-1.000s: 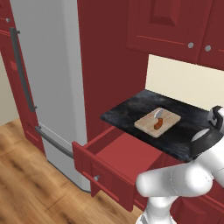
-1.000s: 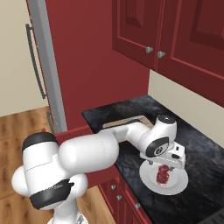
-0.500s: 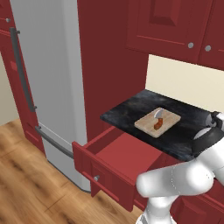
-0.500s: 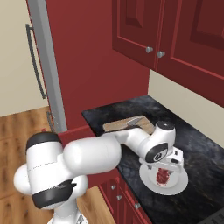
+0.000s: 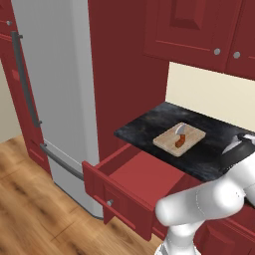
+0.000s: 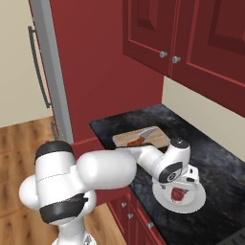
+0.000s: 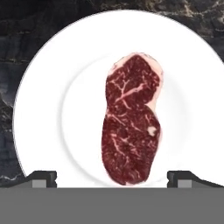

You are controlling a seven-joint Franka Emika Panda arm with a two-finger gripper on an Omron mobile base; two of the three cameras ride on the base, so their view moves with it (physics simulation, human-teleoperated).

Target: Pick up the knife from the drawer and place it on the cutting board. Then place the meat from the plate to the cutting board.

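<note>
At the far left of the left base view stands a grey refrigerator point(image 5: 55, 99) with a long dark handle, on a wooden floor point(image 5: 30, 209). Just right of it, the drawer point(image 5: 134, 182) is pulled out from below the bench point(image 5: 149, 132), its flat red inside bare and its round silver knob point(image 5: 110, 202) facing the camera. Further right, on the dark marbled bench top, lies the cutting board point(image 5: 179, 139), and the knife point(image 5: 180, 136) rests on it, silver blade toward the wall and reddish handle toward the bench's front edge. Red wall cabinets point(image 5: 199, 30) hang above.

In the right base view the white arm reaches from the lower left across the bench, past the cutting board point(image 6: 141, 138), to the white plate point(image 6: 179, 198) at the right. The jaws point(image 6: 184, 184) hang directly over the plate, spread wide and holding nothing, one tip on each side of the meat point(image 6: 178, 194). The hand view looks straight down: the meat point(image 7: 131, 118) lies flat in the middle of the plate point(image 7: 48, 118), its length running between the two dark fingertips point(image 7: 41, 178), apart from both.
</note>
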